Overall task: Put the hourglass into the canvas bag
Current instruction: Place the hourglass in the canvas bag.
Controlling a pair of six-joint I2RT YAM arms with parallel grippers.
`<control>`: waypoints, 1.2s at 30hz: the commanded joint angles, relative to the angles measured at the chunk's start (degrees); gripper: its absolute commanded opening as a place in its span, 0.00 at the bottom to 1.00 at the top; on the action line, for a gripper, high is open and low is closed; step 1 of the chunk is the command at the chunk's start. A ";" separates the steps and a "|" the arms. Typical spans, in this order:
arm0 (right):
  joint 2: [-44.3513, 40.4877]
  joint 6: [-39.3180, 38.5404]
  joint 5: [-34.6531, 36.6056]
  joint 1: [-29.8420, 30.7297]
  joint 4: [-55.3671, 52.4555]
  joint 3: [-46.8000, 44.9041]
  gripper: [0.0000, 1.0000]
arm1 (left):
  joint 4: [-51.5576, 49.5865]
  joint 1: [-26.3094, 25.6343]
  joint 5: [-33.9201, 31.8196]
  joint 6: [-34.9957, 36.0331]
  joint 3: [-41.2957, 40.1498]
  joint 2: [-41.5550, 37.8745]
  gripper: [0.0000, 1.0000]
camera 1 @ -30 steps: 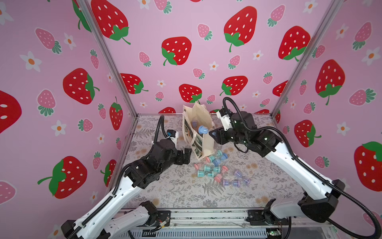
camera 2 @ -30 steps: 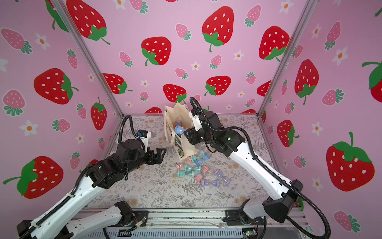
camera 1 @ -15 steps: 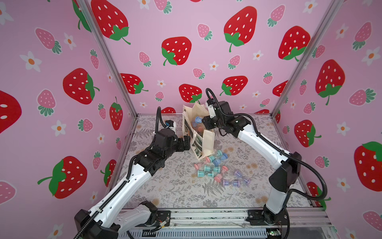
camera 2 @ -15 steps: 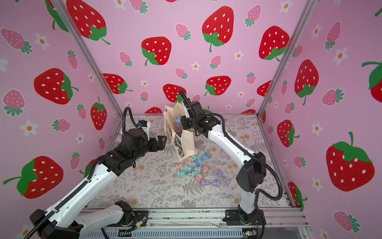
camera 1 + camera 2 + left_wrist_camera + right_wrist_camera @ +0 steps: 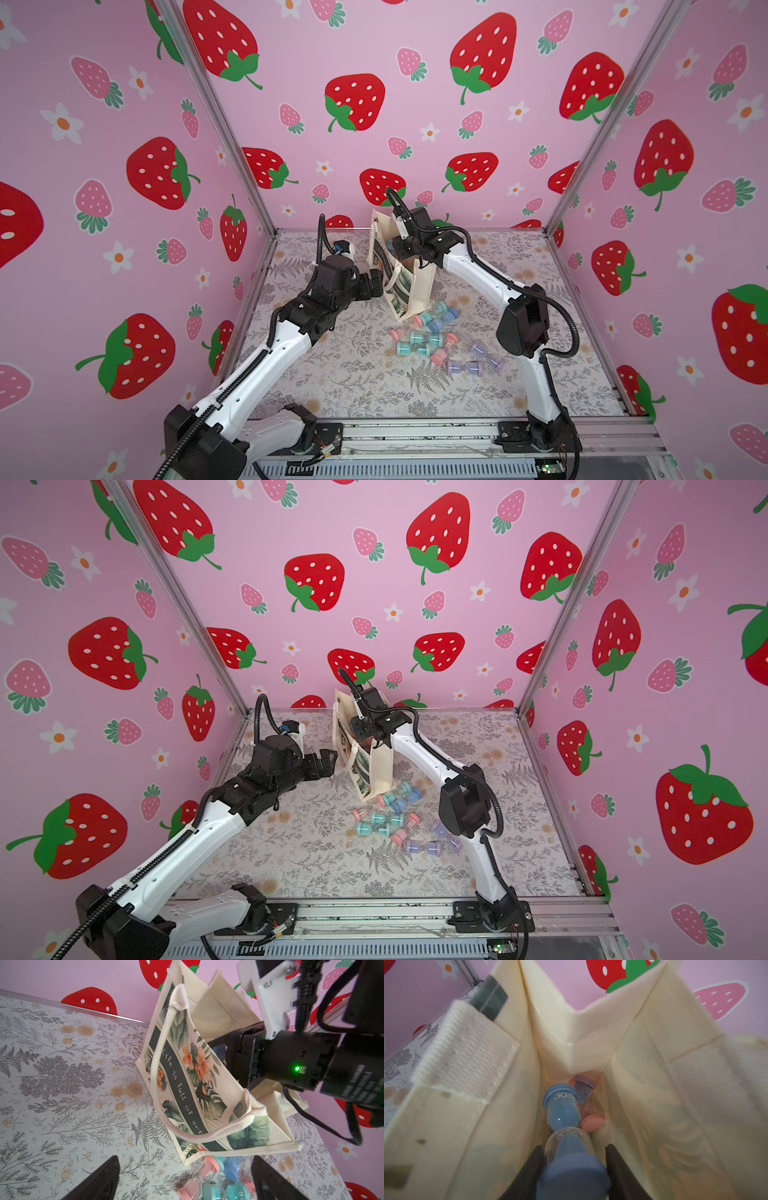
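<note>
Where strawberry walls (image 5: 374, 50) enclose, floral mat (image 5: 353, 374) bears scattered hourglasses (image 5: 415, 337).

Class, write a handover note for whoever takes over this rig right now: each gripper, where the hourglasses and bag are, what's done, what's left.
Left gripper: open, empty, beside the bag.
Right gripper: shut on a blue hourglass, lowered inside the upright bag.
Done: a purple hourglass and a pink hourglass lie at the bag's bottom.
Left: release the blue one and withdraw; more hourglasses lie loose on the table by the bag.
</note>
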 commanded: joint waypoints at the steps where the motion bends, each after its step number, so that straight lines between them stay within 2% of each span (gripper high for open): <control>1: 2.43 -1.73 -1.73 -0.34 0.42 1.52 0.24 | 1.49 0.35 0.59 -0.52 -1.19 -0.15 0.99; 6: 3.84 -2.32 -0.96 -0.30 -0.07 1.67 0.29 | 1.43 0.44 1.03 -1.16 -1.45 -0.23 0.99; 9: 4.03 -3.22 -0.47 -0.18 -0.40 1.99 0.45 | 1.37 0.44 1.34 -1.31 -1.24 -0.23 0.99; 16: 0.42 -4.83 -0.57 0.39 -0.30 1.94 0.63 | 1.34 0.46 2.41 -1.24 -0.84 -0.39 0.99; 20: -2.92 -4.59 -1.87 0.52 -0.01 1.09 0.65 | 0.74 0.44 3.03 -1.15 -0.06 -0.58 0.99; 27: -11.32 -3.65 -6.41 0.45 1.14 -2.92 0.78 | -0.55 0.44 4.35 -1.83 0.26 -2.14 0.99; 36: -22.94 -2.81 -10.32 0.01 -0.88 -10.71 0.84 | -2.10 -0.72 6.92 -4.72 -1.79 -6.33 0.99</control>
